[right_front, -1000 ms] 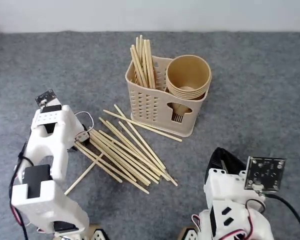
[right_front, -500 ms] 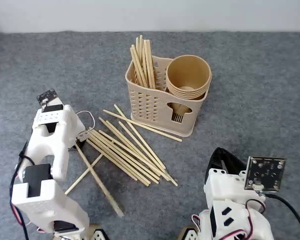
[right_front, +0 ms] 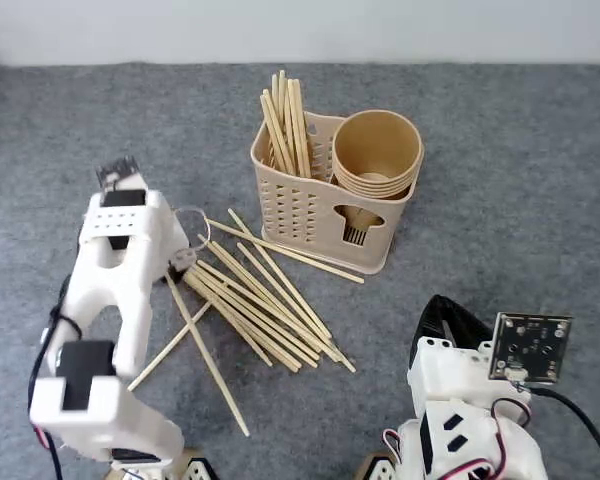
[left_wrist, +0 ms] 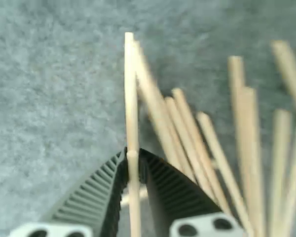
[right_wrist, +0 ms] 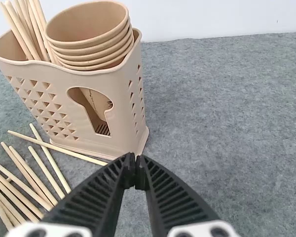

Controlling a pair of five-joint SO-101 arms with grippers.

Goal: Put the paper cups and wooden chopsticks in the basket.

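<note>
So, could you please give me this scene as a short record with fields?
left gripper: shut on one chopstick
right gripper: shut, holding nothing, in front of the basket
paper cups: stacked inside the basket
chopsticks in basket: a bunch, standing in the compartment next to the cups
loose chopsticks: a pile on the grey mat, beside the basket

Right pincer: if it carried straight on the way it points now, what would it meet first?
Most likely the basket, near its lower corner; the shut right pincer is aimed there in the right wrist view. Depth is unclear, so it might graze the carpet first.
</note>
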